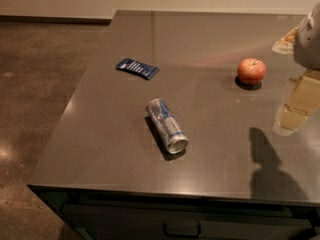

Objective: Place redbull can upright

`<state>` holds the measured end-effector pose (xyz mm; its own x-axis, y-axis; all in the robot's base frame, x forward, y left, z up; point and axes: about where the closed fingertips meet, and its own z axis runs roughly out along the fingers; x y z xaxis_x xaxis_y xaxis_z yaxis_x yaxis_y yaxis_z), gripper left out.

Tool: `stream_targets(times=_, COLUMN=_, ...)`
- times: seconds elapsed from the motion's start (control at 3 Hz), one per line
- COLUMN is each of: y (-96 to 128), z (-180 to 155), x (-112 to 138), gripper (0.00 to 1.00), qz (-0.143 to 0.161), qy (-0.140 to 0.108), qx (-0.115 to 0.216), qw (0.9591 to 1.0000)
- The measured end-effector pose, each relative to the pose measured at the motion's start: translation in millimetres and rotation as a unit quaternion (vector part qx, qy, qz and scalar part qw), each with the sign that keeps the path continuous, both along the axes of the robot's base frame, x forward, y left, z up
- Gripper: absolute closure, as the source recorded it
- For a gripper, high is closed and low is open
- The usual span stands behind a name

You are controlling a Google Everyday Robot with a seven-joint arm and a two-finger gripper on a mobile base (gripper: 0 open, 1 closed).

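The redbull can (166,126) lies on its side near the middle of the dark grey table (115,149). It is slim and silver with blue patches, and its shiny end points toward the front edge. My gripper (287,125) hangs at the right edge of the view, well above the tabletop. It is well to the right of the can, apart from it, and holds nothing that I can see. Its upper part is cut off by the frame edge.
A red apple (251,71) stands on the table behind the gripper and to its left. A flat dark blue snack packet (137,68) lies at the back left. The table's left and front edges drop to a brown floor (35,84). A drawer handle (181,231) sits below the front edge.
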<state>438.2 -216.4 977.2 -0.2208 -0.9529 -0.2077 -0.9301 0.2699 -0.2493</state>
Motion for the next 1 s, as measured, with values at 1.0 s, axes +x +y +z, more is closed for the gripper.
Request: stream_targets(times=1.0, y=14, z=-16, x=26, gripper=0.00, qz=-0.044, qy=0.015, qx=-0.005, qw=0.9989)
